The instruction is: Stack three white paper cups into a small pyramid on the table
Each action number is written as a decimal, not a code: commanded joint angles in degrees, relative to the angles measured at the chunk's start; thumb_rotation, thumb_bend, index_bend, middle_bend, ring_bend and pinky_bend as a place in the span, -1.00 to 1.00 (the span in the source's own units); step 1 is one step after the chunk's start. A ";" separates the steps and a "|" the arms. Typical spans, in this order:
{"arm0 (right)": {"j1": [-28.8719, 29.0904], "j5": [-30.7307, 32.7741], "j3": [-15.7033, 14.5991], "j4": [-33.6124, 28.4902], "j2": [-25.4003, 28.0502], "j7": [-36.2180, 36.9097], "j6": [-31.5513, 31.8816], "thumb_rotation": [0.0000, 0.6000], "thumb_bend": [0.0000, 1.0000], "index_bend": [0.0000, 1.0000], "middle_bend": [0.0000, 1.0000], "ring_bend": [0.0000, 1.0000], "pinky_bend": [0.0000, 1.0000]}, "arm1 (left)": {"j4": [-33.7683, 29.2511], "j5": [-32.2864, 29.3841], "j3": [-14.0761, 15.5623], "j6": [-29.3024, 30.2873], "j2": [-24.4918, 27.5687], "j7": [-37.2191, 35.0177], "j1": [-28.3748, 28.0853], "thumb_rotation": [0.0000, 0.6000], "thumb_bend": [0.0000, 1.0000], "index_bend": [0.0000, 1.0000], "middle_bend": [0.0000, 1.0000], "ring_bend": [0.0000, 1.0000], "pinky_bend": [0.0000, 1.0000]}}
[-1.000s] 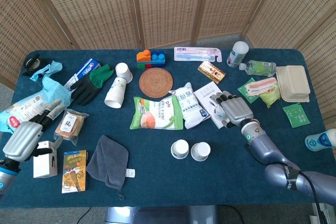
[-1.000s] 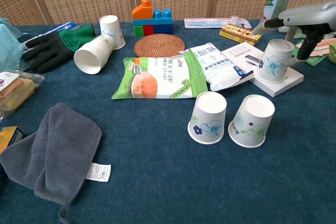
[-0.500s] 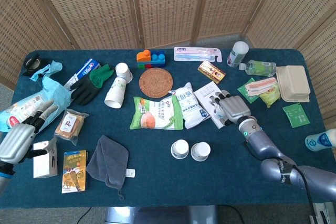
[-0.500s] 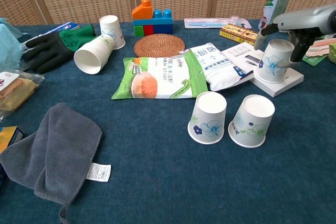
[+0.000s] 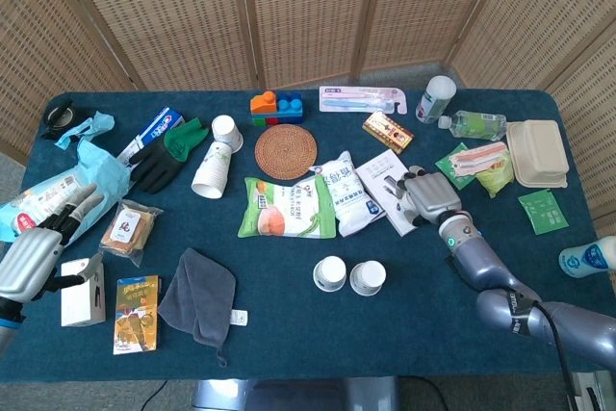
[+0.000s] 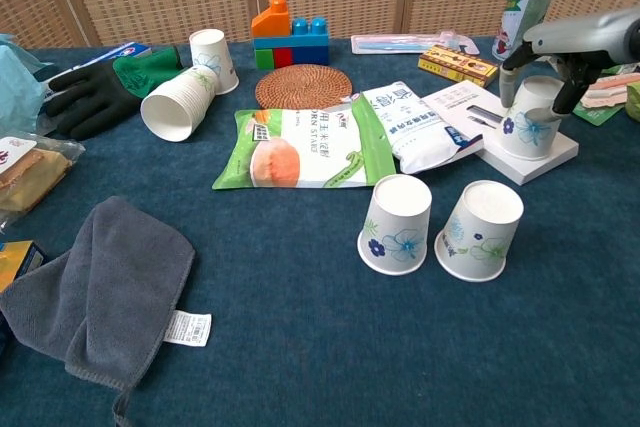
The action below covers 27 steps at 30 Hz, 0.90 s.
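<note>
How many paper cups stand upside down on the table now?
4: two side by side near the front, one under the right hand, one by the lying cup stack. None seems hidden.

A blue-clothed table [image 5: 289, 334] fills the frame: two inverted paper cups [image 5: 348, 275] at lower centre, grey cloth [image 5: 197, 295] lower left, woven coaster [image 5: 286, 150] and toy blocks [image 5: 275, 106] upper centre

Tablecloth [image 6: 300, 347]: deep teal-blue.
Paper cups [image 6: 396, 225] [image 6: 480, 231] [image 6: 527, 119]: white w/ blue flower print.
Cloth [image 6: 100, 292]: dark grey, white tag.
Snack bag [image 6: 295, 150]: green/white, orange pic.
Coaster [image 6: 303, 86]: brown woven.
Blocks [image 6: 290, 33]: orange, blue, green, red.
Glove [image 6: 95, 92]: black, green cuff.
Hands [image 5: 428, 197] [image 5: 34, 257]: silver-grey, black fingers.
</note>
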 commanded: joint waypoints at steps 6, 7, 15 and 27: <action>-0.37 -0.76 -0.43 -0.06 -0.20 0.75 0.63 1.00 -0.10 -0.13 -0.33 -0.62 0.18 | 0.21 0.25 -0.22 -0.14 0.03 -0.47 0.23 1.00 -0.06 -0.96 -1.00 -1.00 -0.45; -0.45 -0.92 -0.41 -0.19 -0.11 0.96 0.71 1.00 -0.10 -0.10 -0.30 -0.60 0.21 | 0.24 0.30 -0.25 -0.15 0.03 -0.51 0.25 1.00 -0.06 -0.96 -1.00 -1.00 -0.45; -1.02 -1.98 -0.46 -1.44 0.69 1.72 1.57 1.00 -0.10 -0.06 -0.25 -0.54 0.26 | 0.29 0.61 -0.47 -0.12 0.02 -0.57 0.47 1.00 -0.06 -0.95 -1.00 -1.00 -0.43; -1.82 -2.27 -0.48 -9.00 5.52 1.20 3.58 1.00 -0.10 -0.06 -0.23 -0.52 0.27 | 0.20 1.23 -1.15 -0.01 0.38 -1.23 0.30 1.00 -0.06 -0.95 -1.00 -1.00 -0.43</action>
